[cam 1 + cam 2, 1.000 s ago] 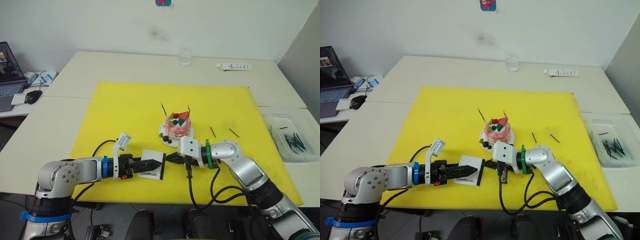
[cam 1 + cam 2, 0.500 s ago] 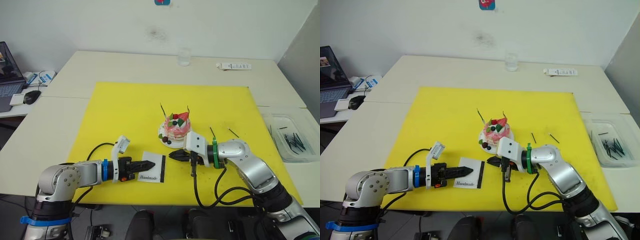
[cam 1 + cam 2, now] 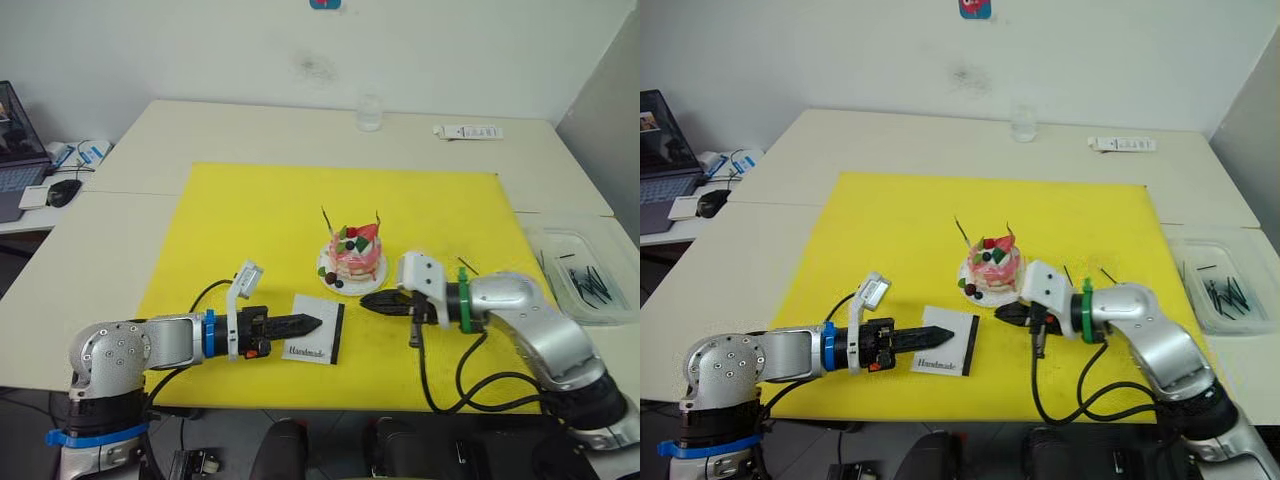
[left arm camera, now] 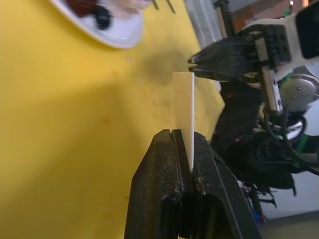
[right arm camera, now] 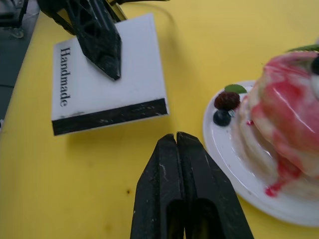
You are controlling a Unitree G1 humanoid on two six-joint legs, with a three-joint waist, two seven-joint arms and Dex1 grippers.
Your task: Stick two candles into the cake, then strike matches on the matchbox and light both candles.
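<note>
The pink cake sits on its white plate in the middle of the yellow mat, with two thin candles standing in its top. In front of it the white "Handmade" matchbox is gripped at its edge, and my left gripper is shut on it; the left wrist view shows the thin white box edge between the fingers. My right gripper is shut, nothing visible in it, just right of the box and in front of the plate. Two dark matches lie on the mat right of the cake.
A yellow mat covers the table's middle. A clear tray with several dark sticks sits at the right edge. A glass and a white strip stand at the back. A laptop and mouse are on the left desk.
My left gripper has closed on the matchbox, which now sits slightly further right. My right gripper has drawn back to the right, away from the box.
</note>
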